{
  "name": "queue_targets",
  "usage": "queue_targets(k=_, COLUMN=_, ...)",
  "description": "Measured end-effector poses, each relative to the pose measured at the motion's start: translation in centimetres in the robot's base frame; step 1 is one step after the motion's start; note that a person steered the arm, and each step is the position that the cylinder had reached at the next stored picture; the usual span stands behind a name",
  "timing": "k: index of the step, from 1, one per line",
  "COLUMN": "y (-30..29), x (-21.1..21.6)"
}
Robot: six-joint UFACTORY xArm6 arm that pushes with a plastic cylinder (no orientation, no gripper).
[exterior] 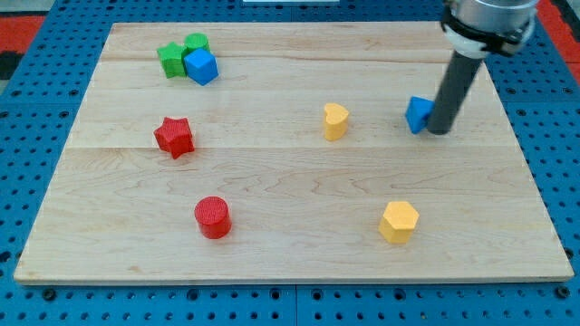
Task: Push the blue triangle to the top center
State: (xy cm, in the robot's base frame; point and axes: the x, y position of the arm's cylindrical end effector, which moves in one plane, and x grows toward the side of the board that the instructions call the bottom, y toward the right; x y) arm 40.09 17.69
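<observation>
The blue triangle (418, 114) lies on the wooden board (290, 181) at the view's right, upper half. My tip (439, 131) stands right against the triangle's right side, touching or nearly touching it. The dark rod rises from there to the arm's body at the view's top right and hides part of the triangle's right edge.
A blue cube (201, 66) sits with a green star (169, 60) and a green block (195, 43) at the top left. A yellow block (335, 120) lies left of the triangle. A red star (174, 137), a red cylinder (213, 217) and a yellow hexagon (399, 222) lie lower.
</observation>
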Motion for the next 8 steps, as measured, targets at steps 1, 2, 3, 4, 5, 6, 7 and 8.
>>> queue_targets(k=1, y=-1.8, x=-2.7)
queue_targets(k=2, y=-1.9, x=-7.1)
queue_targets(k=3, y=-2.0, x=-10.8)
queue_targets(k=4, y=-2.2, x=-11.0)
queue_targets(k=5, y=-0.5, x=-9.5)
queue_targets(k=6, y=-3.4, x=-8.3)
queue_targets(k=7, y=-8.6, x=-8.8)
queue_targets(k=8, y=-11.2, x=-9.9)
